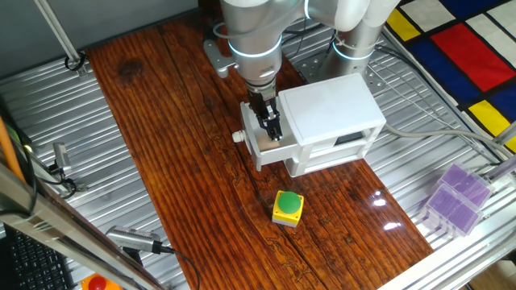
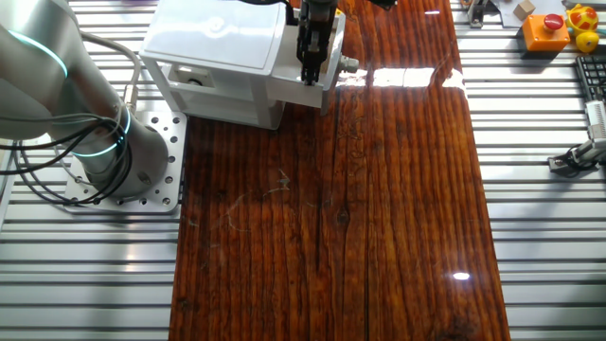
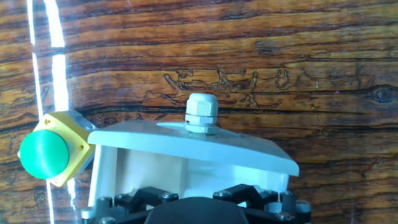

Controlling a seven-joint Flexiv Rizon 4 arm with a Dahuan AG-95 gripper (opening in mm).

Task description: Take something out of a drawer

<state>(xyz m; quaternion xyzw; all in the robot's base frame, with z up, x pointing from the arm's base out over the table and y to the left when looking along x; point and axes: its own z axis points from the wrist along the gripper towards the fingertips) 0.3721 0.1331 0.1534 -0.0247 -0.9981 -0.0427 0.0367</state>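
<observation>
White plastic made up the cabinet, which stood on the dark wooden table with its upper drawer pulled out toward the table's middle. A small round knob stuck out from the drawer's front panel. The arm came down from above, and its black gripper reached into the open drawer, just behind the front panel.

From the other fixed view the gripper stood upright over the drawer, with the knob pointing out over the bare boards. The cabinet sat beside the arm's round base.

In the hand view the drawer's front panel lay tilted across the frame, the knob rising from it, and the pale inside wall of the drawer showed beneath. The gripper's black body filled the bottom edge; its fingertips were out of sight, so I cannot tell how far the jaws stood apart or whether they had hold of anything. The cube could be seen in the first fixed view; it lay in the drawer under the gripper.

A yellow box with a green button sat on the table near the drawer's front, apart from it. Purple plastic pieces lay on the metal surround at the table's far corner.
</observation>
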